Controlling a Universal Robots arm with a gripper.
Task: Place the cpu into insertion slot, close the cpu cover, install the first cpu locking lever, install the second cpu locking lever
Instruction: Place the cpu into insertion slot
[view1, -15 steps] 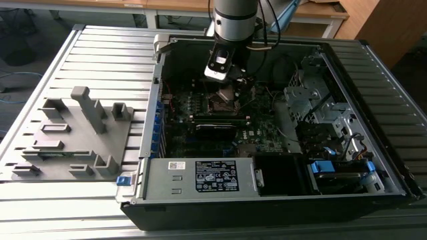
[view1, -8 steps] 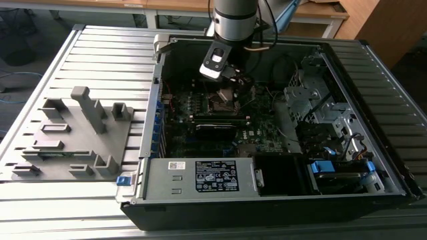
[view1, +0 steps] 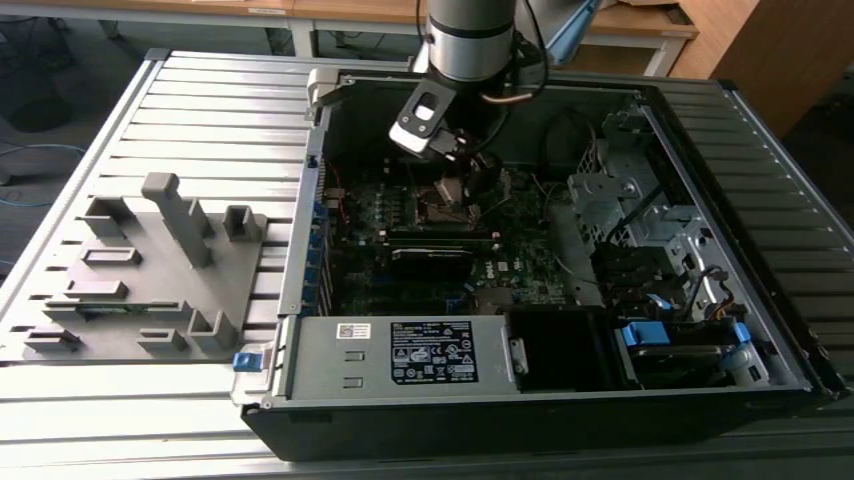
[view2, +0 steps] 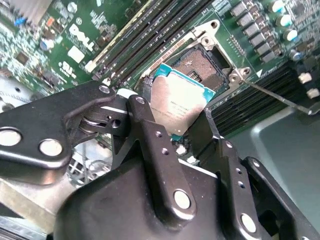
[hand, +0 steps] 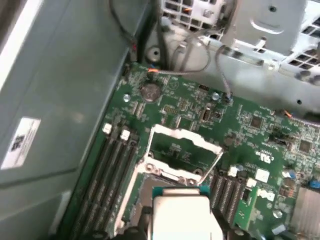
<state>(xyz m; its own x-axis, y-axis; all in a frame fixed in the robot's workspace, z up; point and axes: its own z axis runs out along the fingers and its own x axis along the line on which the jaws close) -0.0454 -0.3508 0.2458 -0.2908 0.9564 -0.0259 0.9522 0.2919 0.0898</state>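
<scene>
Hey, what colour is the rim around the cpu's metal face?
Teal-green, framing the silvery face of the cpu; clearest in the second wrist view.

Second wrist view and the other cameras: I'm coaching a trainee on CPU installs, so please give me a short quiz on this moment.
1. True or false: the cpu lies seated in the insertion slot.
2. The cpu cover is: A) shut over the slot, B) raised open, C) lying outside the case.
3. Fill in: the gripper is shut on the ___.
Key: 1 false, it is held above the slot; 2 B; 3 cpu.
</scene>
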